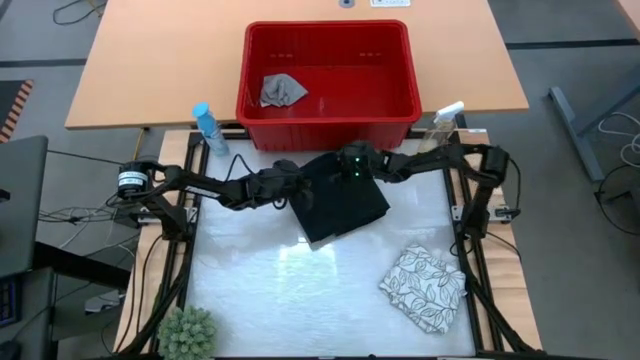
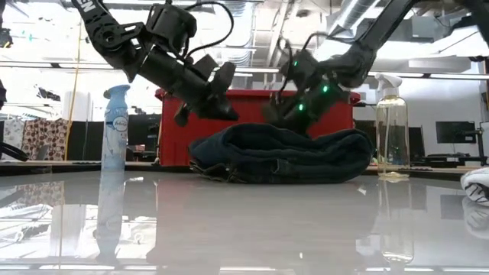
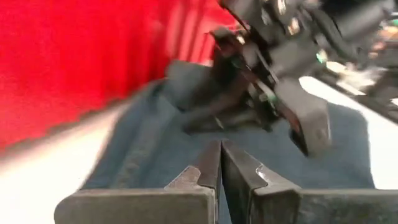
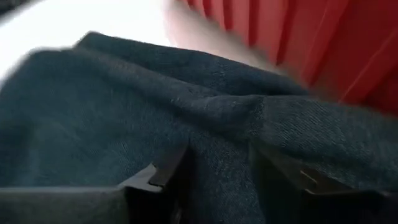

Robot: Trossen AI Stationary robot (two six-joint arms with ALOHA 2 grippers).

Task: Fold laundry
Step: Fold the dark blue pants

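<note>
The dark denim jeans (image 1: 338,205) lie folded in a thick pile on the white table top, near its far edge. My left gripper (image 3: 219,155) hovers shut just above the pile's left part (image 2: 229,153), clear of it in the low view. My right gripper (image 4: 217,168) is open and slants down over the pile's far edge (image 1: 345,170), with denim showing between and beyond its fingers. A white cloth with grey leaf print (image 1: 425,288) lies folded at the near right. A small grey cloth (image 1: 283,90) lies inside the red basket (image 1: 330,30). My right gripper stands slanting down with its fingers (image 4: 165,177) close over a ridge of the jeans' top fold (image 4: 236,106). I cannot tell whether the fingers touch the denim.
The red basket stands just beyond the jeans. A blue spray bottle (image 1: 207,128) is at the far left corner and a clear spray bottle (image 1: 443,125) at the far right. A small green plant (image 1: 188,333) sits at the near left corner. Bare table top lies in front of the jeans.
</note>
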